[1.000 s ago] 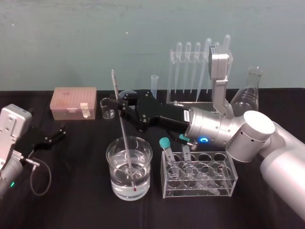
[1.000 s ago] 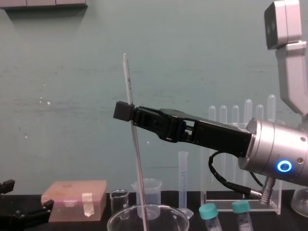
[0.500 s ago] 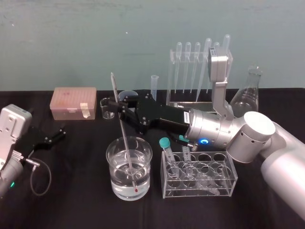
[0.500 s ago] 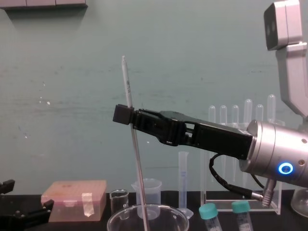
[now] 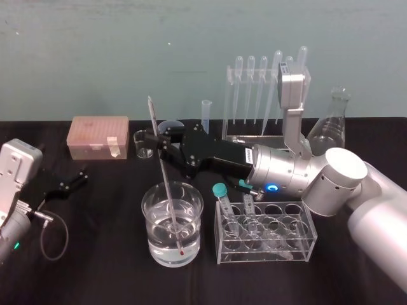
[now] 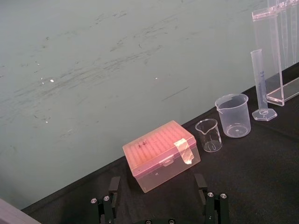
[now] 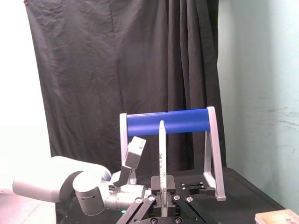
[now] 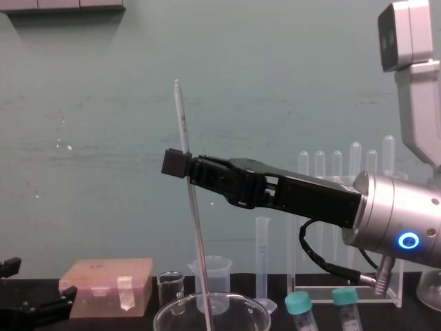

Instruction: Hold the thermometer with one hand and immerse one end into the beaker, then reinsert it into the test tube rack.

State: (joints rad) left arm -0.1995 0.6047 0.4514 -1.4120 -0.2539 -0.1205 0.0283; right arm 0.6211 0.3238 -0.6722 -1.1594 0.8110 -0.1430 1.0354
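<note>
The thermometer (image 5: 164,184) leans slightly, its red tip under the water near the bottom of the wide glass beaker (image 5: 152,210) at the table's front centre. My right gripper (image 5: 154,138) reaches in from the right above the beaker and is shut on the thermometer (image 8: 195,227) about a third of the way down; the whitish top stands above the fingers (image 7: 161,158). The pipette stand (image 5: 230,101), a tall clear frame hung with pipettes, stands at the back right, behind my right arm. My left gripper (image 5: 71,180) hovers open at the left above the table (image 6: 159,210).
A pink tip box (image 5: 100,136), a tiny glass beaker (image 5: 144,143), a plastic spouted beaker (image 5: 168,127) and a graduated cylinder (image 5: 206,114) line the back. The low clear test tube rack with capped tubes (image 5: 267,232) sits right of the beaker. A conical flask (image 5: 331,127) stands far right.
My right gripper and the thermometer sank a little over the first half second, then held still. The left arm has not moved.
</note>
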